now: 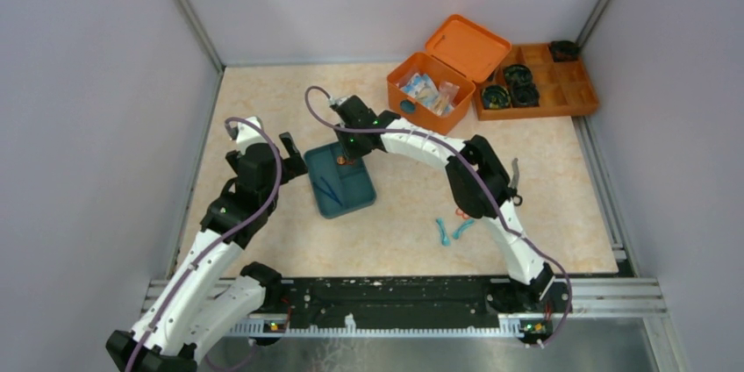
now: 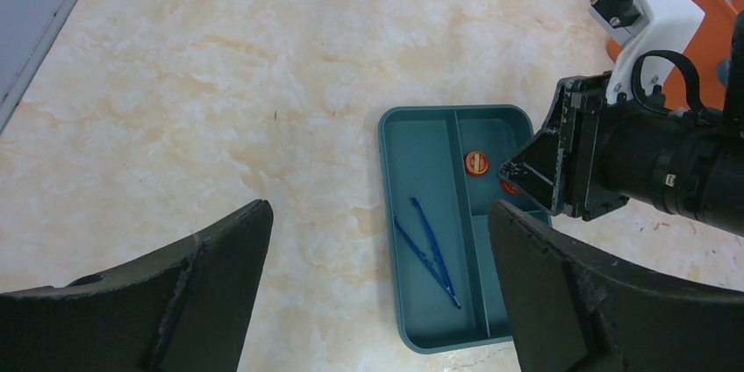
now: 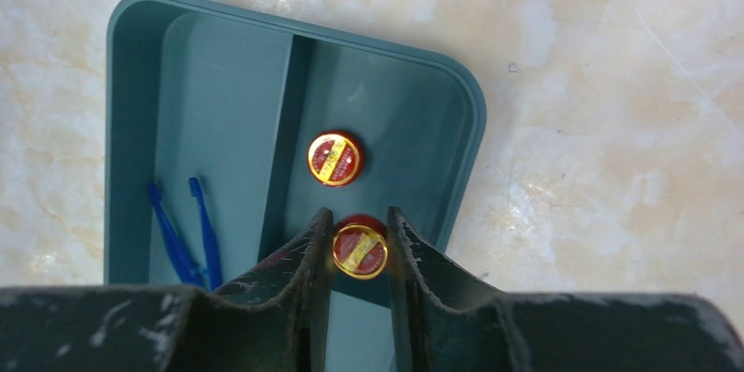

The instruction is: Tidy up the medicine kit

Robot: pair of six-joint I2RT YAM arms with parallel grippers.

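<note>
The right arm's fingers [image 3: 294, 280] pinch a small red tin [image 3: 360, 251] over the teal tray [image 3: 219, 91]; the left arm's fingers [image 2: 202, 289] are spread wide.

Between wide-spread fingers [image 2: 202, 284], a teal tray [image 2: 421, 148] on the worktop [image 2: 219, 82] holds blue tweezers [image 2: 427, 249] and a red tin [image 2: 476, 162], with the right gripper [image 2: 516, 181] at its edge.

Nothing legible. The upper red tin [image 3: 334, 159] and lower red tin [image 3: 360, 249], centre of the right wrist view, carry gold labels with print too blurred to read.
</note>
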